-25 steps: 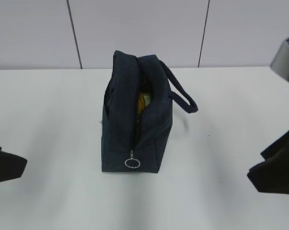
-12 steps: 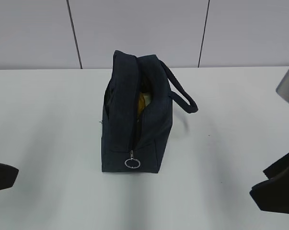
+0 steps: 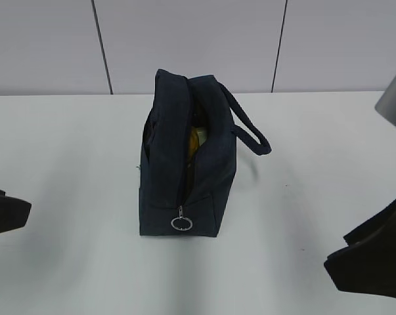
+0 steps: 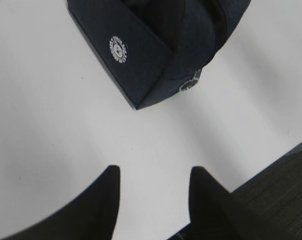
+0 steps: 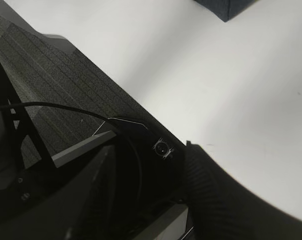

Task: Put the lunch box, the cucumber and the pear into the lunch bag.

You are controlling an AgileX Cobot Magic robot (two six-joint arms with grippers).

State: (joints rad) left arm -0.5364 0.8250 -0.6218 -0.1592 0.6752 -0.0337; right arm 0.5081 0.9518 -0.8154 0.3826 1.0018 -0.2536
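Lunch bag (image 3: 184, 164): upright mid-table, zip part open, pear (image 3: 195, 140) visible inside. Left gripper (image 4: 151, 195): jaws apart, empty, nr table edge. Right gripper (image 5: 145, 185): apart, empty. Packing apparently done; next prob. both grippers move in toward bag.

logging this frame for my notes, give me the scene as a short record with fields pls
lunch bag: upright mid-table, zipper open along the top
ring pull: hangs at the bag's near end
handle: loops out to the bag's right
pear: yellow patch showing through the opening
lunch box, cucumber: not visible
left gripper: open, empty, apart from the bag
right gripper: open, empty, near the table edge
table: white
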